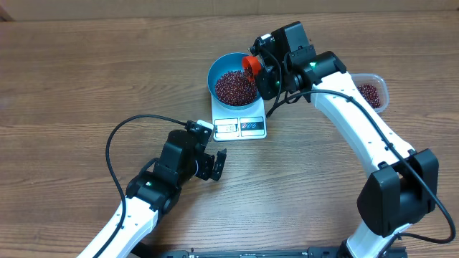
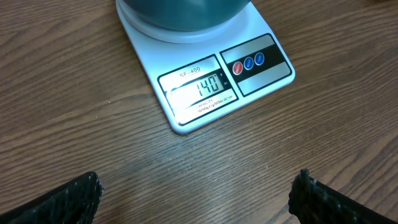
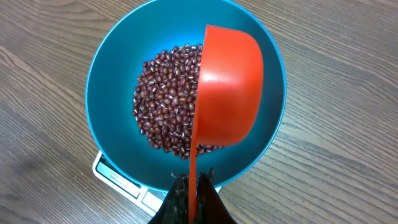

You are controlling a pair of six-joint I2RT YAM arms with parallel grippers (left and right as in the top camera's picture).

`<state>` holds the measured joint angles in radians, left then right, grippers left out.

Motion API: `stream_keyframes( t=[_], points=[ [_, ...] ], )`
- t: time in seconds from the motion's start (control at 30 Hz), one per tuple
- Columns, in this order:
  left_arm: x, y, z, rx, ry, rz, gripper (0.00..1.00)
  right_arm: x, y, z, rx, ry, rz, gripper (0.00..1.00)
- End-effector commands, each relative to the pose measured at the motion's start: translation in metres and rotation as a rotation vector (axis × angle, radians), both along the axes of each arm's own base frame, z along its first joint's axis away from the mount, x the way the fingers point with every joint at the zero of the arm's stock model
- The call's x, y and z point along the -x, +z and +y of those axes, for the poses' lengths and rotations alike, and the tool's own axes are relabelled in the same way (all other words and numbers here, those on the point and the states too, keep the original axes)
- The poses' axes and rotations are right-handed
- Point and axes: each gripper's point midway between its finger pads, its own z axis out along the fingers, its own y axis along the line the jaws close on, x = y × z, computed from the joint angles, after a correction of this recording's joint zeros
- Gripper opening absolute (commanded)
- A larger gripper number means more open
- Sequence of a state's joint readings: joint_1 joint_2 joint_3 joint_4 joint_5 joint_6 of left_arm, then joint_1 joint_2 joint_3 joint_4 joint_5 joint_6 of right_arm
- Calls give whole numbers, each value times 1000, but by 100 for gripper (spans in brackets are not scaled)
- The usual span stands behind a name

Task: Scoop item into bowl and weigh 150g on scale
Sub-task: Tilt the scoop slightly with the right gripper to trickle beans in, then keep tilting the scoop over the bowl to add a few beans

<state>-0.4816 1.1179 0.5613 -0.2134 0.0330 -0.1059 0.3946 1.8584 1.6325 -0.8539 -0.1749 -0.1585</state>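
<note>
The blue bowl (image 1: 233, 84) (image 3: 118, 74) stands on the white scale (image 1: 240, 127) (image 2: 205, 93) and holds a heap of dark red-brown beans (image 1: 235, 87) (image 3: 165, 102). My right gripper (image 1: 267, 68) (image 3: 194, 182) is shut on the thin handle of a red scoop (image 1: 250, 65) (image 3: 227, 93), which is turned on its side over the bowl. The scale's display (image 2: 205, 86) reads 140. My left gripper (image 1: 217, 165) (image 2: 198, 190) hovers open over bare table just in front of the scale, its fingers (image 2: 81, 193) wide apart with nothing between them.
A clear plastic tub (image 1: 371, 92) with more beans sits at the right, behind the right arm. The left arm's black cable (image 1: 122, 136) loops over the table at the left. Bare wooden table (image 1: 72, 79) lies all round.
</note>
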Motion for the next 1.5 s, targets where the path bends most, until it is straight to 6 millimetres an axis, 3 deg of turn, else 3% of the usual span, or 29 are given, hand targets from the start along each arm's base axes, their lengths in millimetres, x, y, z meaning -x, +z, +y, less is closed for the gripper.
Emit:
stream_keyframes(
  t=[0.0, 0.63, 1.47],
  points=[
    [0, -3, 3, 0, 19, 11, 100, -4, 13, 7, -2, 19, -43, 4],
    [0, -4, 3, 0, 19, 11, 100, 3, 14, 20, -27, 67, -35, 4],
    [0, -4, 3, 0, 19, 11, 100, -2, 15, 16, 5, 75, -66, 4]
  ],
)
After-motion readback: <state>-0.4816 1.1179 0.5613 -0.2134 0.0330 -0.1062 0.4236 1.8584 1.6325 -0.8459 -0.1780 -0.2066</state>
